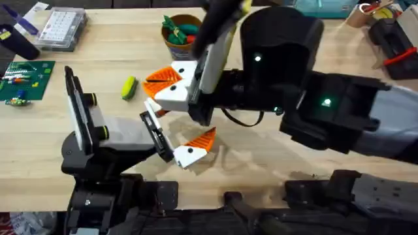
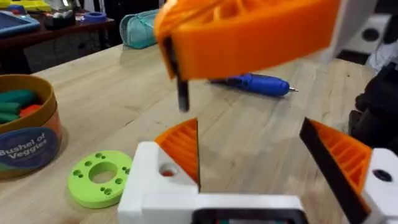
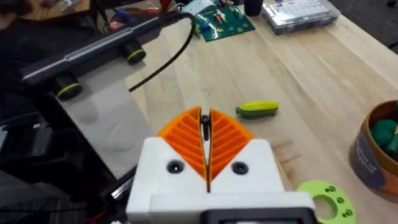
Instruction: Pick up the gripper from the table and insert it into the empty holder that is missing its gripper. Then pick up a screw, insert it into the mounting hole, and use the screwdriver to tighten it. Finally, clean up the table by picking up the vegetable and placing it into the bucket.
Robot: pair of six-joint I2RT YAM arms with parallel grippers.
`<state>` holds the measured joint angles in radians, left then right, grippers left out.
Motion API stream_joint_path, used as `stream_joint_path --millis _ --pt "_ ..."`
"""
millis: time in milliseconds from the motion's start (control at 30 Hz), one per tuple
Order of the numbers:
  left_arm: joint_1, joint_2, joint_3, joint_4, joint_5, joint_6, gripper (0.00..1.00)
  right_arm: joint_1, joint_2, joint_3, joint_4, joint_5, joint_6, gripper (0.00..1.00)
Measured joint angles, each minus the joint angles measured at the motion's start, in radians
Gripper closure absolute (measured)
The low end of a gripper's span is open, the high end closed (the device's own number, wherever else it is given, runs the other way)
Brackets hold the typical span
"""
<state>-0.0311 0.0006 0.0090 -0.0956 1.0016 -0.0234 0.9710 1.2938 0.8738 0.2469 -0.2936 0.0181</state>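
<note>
The right gripper has its orange ribbed pads pressed nearly together, pinching a thin dark pin that stands upright in the slit between them. In the overhead view it hangs above the middle of the table, pointing toward the grey-and-black arm. The left gripper is spread wide, with nothing between its fingers and bare wood beneath.

One gripper block, white with an orange wedge, sits right at the tip of the holder, touching it. Whether it is seated in the slots cannot be told.

One vegetable, yellow with a green end, lies on the wood between the grey-and-black arm and the right gripper, well apart from the one bucket at the far side, which holds green and orange pieces. One lime-green ring lies flat just beside the bucket. One blue screwdriver lies on its side farther off. A green circuit board and a clear parts box sit at the far left corner
</note>
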Motion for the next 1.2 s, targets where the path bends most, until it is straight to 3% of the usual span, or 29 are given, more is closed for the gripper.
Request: stream_joint_path --millis 1200 --pt "0.000 0.000 0.000 0.000 0.000 0.000 0.014 -0.024 0.096 0.000 -0.040 -0.023 0.040 0.998"
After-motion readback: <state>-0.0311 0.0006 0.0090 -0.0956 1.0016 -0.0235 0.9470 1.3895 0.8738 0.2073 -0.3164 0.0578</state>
